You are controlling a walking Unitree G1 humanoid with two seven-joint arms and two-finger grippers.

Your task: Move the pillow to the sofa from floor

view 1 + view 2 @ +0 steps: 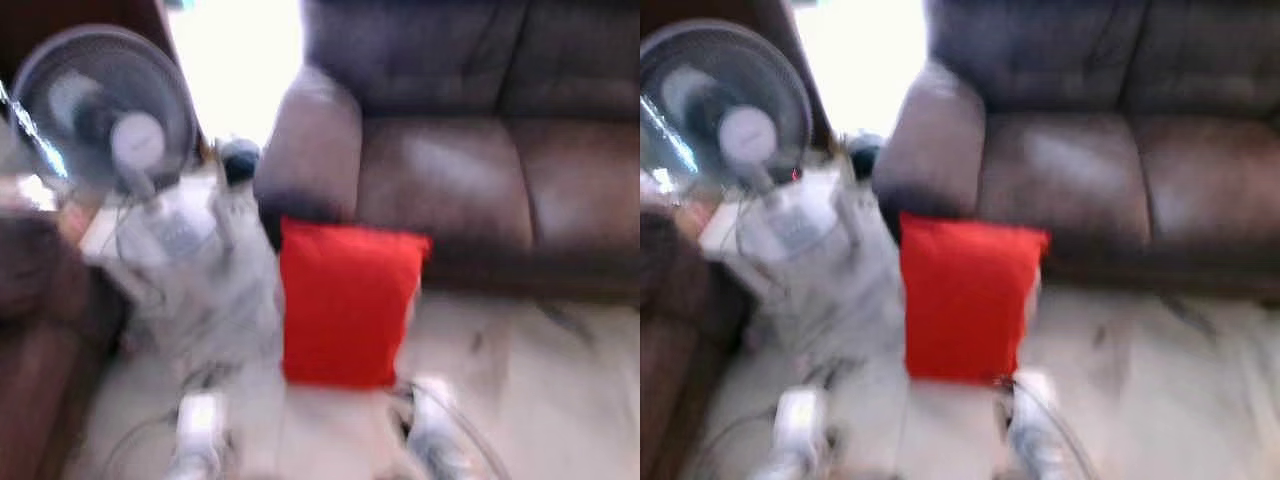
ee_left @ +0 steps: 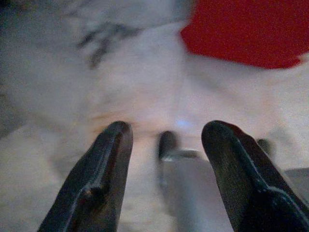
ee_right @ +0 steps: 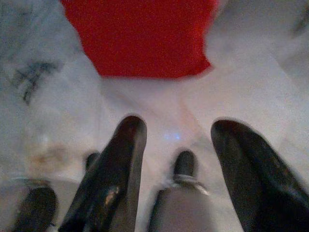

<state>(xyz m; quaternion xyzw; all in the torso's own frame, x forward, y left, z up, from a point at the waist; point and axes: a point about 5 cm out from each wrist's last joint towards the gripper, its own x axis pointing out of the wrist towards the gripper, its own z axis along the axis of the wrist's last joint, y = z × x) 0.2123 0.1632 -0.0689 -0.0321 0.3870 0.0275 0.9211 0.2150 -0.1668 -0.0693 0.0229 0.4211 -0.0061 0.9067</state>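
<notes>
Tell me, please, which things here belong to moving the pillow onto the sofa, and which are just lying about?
Part of the job:
red pillow, standing on the floor in front of the sofa
brown sofa
left pincer and right pincer, both open, low near the pillow, not touching it

Just about:
standing fan
dark armchair on the robot's left

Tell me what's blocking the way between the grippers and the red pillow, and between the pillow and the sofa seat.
Nothing visible blocks either. Bare floor lies between the open right gripper, the open left gripper and the red pillow. The pillow stands on the floor before the brown sofa; the fan stands off to the left.
</notes>
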